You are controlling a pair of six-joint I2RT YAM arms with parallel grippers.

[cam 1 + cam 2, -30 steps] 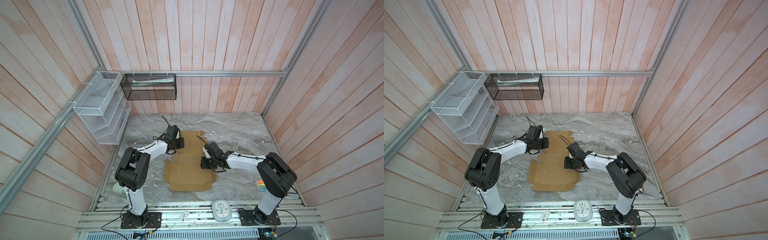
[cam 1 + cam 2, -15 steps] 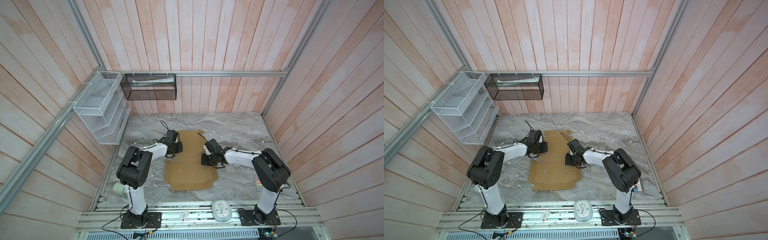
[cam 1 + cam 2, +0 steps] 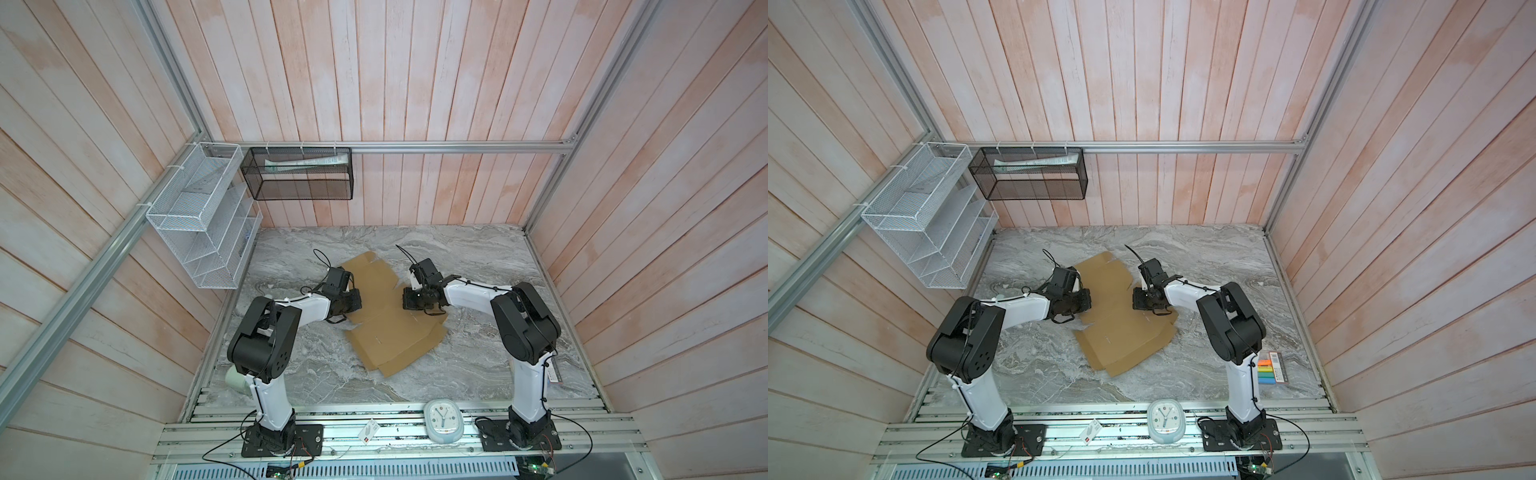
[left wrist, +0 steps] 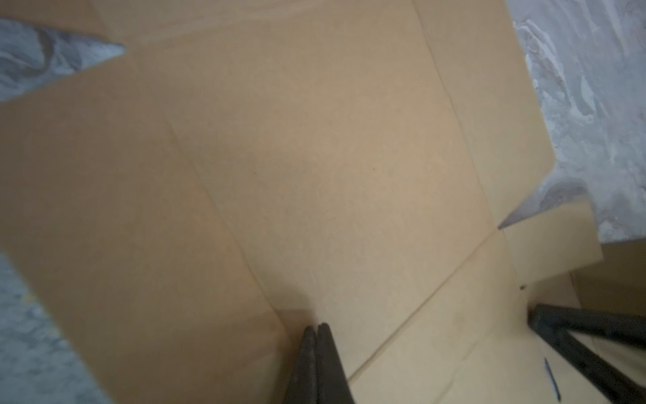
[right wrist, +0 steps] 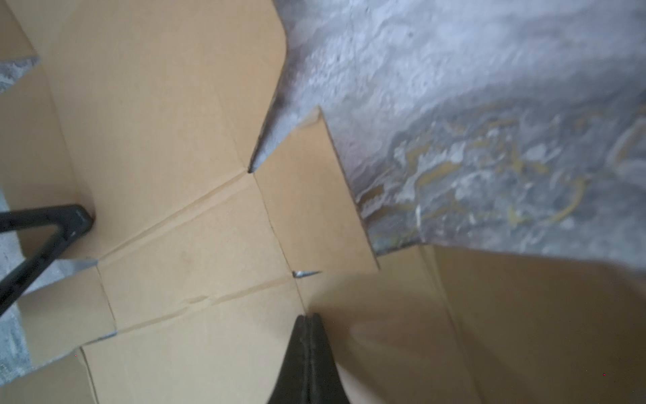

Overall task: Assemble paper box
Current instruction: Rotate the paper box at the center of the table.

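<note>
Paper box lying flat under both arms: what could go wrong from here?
1. The left gripper and right gripper are shut and seem only to press on the paper box, clamping nothing; it may slide on the smooth marble tabletop rather than fold.
2. The crease by the right tips looks wrinkled; pushing there might buckle the panel off-line.

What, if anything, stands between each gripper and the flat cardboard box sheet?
Nothing visible does. The left gripper and the right gripper, both shut, have their tips right at the unfolded paper box, which lies on the marble tabletop; actual contact cannot be confirmed.
</note>
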